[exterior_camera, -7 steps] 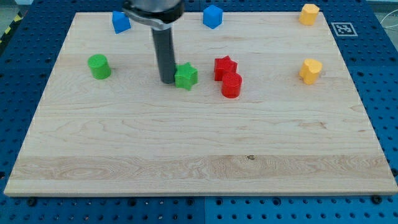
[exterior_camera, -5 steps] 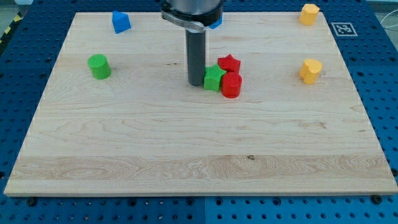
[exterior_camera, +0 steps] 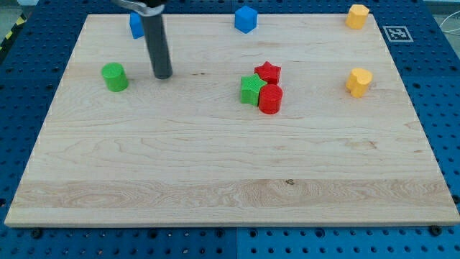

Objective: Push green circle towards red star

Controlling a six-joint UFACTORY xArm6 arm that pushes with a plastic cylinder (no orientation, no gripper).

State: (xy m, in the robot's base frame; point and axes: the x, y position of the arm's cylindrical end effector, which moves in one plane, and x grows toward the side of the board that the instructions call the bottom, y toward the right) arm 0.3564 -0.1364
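The green circle (exterior_camera: 114, 76) stands near the board's left edge, in the upper part. The red star (exterior_camera: 268, 73) is right of the board's middle, touching a green star (exterior_camera: 251, 90) and a red cylinder (exterior_camera: 270, 99) just below it. My tip (exterior_camera: 163, 75) rests on the board a short way to the right of the green circle, apart from it, and far to the left of the red star.
A blue block (exterior_camera: 135, 26) sits at the top left, partly behind the rod. A blue cube (exterior_camera: 246, 19) is at the top middle. Two yellow blocks lie on the right: one in the top corner (exterior_camera: 357, 16), one lower down (exterior_camera: 359, 82). The wooden board's right edge (exterior_camera: 424, 129) borders the blue perforated table.
My tip pushed the green star rightward against the red star and red cylinder, then swung back left to beside the green circle. The green circle has not moved.
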